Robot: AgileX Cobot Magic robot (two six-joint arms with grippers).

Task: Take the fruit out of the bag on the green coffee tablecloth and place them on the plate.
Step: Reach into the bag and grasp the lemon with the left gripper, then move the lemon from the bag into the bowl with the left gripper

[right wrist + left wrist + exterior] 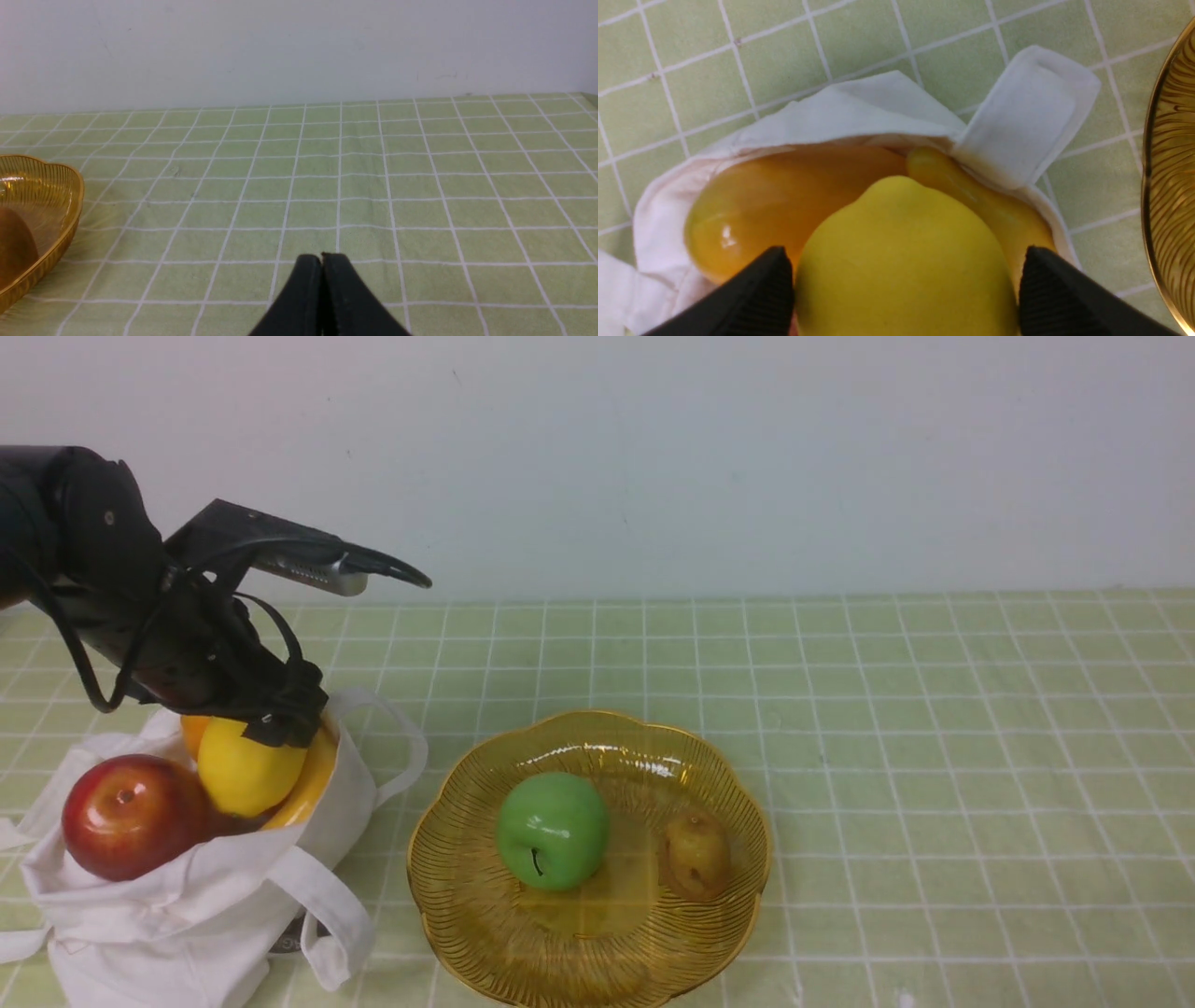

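Pale green coffee tablecloth (934, 756) carries everything: the bag (187, 933) slumps just beside the plate (485, 933). At the bag's mouth the left fingers (752, 298) are closing around the lemon (245, 775); the right fingers (303, 298) are pressed together, empty. The lemon could slip free.

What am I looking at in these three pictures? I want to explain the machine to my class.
This is a robot with two arms, each ending in a gripper. One picture looks forward from between the arms; the other two come from a camera on each wrist. On the green checked tablecloth lie a white bag holding a red apple, and an amber plate with a green apple and a small brown fruit. The left gripper is closing on a yellow lemon in the bag's mouth. The right gripper is shut, holding nothing.
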